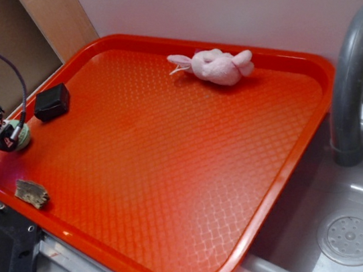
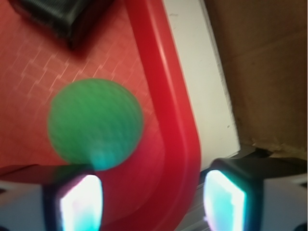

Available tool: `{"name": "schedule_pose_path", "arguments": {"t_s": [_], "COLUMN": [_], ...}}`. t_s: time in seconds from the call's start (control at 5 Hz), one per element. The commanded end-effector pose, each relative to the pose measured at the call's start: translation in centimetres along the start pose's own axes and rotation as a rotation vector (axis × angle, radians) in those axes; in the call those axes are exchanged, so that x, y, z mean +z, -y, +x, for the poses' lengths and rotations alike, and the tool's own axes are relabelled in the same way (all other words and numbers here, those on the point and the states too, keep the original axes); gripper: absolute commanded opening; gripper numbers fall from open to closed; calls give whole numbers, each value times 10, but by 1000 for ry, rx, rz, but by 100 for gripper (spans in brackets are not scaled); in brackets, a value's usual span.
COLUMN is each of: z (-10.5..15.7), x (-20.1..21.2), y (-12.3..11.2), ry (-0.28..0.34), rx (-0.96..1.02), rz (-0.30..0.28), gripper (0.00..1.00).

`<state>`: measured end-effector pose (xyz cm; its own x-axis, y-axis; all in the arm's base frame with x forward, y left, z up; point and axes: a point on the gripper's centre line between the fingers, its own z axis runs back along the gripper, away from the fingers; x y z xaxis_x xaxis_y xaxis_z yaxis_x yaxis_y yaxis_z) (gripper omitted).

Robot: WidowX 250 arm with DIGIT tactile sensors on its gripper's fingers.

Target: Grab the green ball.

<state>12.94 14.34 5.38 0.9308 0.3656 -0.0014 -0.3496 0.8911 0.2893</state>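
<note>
In the wrist view, the two fingers (image 2: 79, 202) of the gripper (image 2: 151, 199) fill the bottom edge, spread apart with nothing between them but the tray rim; the tool is released. Just beyond the left finger lies the green ball (image 2: 95, 122), blurred, resting on the textured floor of the orange tray (image 2: 166, 120) close to its raised rim. The ball sits off to the left of the gap between the jaws, not inside it. Past the ball, at the top of this view, is a corner of the black block (image 2: 62, 19).

From the exterior view, a brown ragged scrap (image 1: 31, 193) lies nearest the camera by the tray's left rim. Further along that rim the gripper (image 1: 7, 136) hangs low over the tray's edge, with the ball (image 1: 22, 134) peeking out just beside it, mostly hidden. The block (image 1: 52, 102) is just beyond. Far across the tray, near the back rim, a pink plush bunny (image 1: 216, 66) lies on its side. To the right stands a grey faucet (image 1: 349, 78) over a sink (image 1: 355, 220).
</note>
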Motion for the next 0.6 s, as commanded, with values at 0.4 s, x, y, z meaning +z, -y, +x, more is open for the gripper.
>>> {"name": "schedule_pose_path", "arguments": {"t_s": [0.4], "z": [-1], "x": [24], "y": [22], "ry": [85], "rx": [-132], "rz": [-37], "gripper": [0]}}
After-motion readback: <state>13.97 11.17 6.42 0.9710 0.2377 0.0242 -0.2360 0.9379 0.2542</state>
